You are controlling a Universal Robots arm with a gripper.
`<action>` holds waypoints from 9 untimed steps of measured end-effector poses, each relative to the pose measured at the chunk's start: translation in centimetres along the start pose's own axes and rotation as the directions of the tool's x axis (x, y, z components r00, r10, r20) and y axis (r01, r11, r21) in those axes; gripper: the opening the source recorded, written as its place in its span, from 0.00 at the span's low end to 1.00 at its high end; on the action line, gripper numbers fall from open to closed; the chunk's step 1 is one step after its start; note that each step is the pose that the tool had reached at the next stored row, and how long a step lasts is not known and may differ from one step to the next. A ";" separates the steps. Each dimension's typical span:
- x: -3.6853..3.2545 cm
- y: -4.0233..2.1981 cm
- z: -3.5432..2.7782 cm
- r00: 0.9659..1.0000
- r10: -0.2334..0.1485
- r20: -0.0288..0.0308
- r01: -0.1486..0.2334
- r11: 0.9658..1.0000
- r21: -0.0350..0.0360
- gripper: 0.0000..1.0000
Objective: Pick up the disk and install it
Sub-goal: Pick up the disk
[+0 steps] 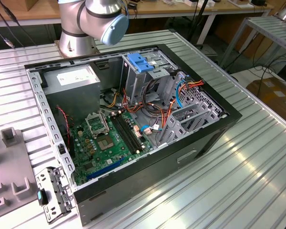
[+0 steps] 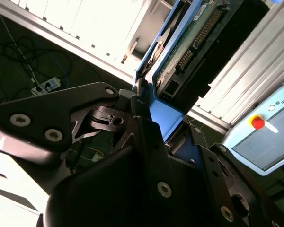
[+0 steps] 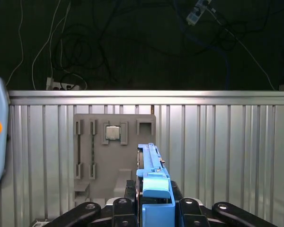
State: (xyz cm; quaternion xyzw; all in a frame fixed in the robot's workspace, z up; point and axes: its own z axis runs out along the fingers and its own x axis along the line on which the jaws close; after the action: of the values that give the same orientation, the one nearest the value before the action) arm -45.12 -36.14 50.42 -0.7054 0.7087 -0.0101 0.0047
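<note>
Blue side rails of the disk [image 3: 149, 163] sit clamped in the gripper [image 3: 152, 203], aloft over the ribbed table [image 3: 227, 142], so pickup seems done; installing calls for squaring it to the drive cage [image 1: 158, 76].

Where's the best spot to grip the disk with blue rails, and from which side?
Probably grip the disk at its blue-railed end, coming in edge-on and closing across its thin thickness. The gripper holds it that way now; the flat, slim body leaves the far end free.
</note>
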 end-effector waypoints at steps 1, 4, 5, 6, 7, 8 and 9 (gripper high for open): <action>0.00 -0.17 0.01 1.000 0.000 0.000 0.000 1.000 0.000 0.37; 0.00 -0.45 0.01 1.000 0.000 0.000 0.000 1.000 0.000 0.37; 0.00 -0.53 0.01 1.000 0.000 0.000 0.000 1.000 0.000 0.37; -0.01 -0.62 0.01 1.000 0.000 0.000 0.000 1.000 0.000 0.37; -0.01 -0.70 0.01 1.000 0.000 0.000 0.000 1.000 0.000 0.37; 0.00 -0.76 0.02 1.000 0.000 0.000 0.000 1.000 0.000 0.37; 0.00 -0.83 0.02 1.000 0.000 0.000 0.000 1.000 0.000 0.37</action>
State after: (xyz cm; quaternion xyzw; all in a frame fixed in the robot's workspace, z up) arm -44.29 -36.14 50.42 -0.7054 0.7087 -0.0101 0.0047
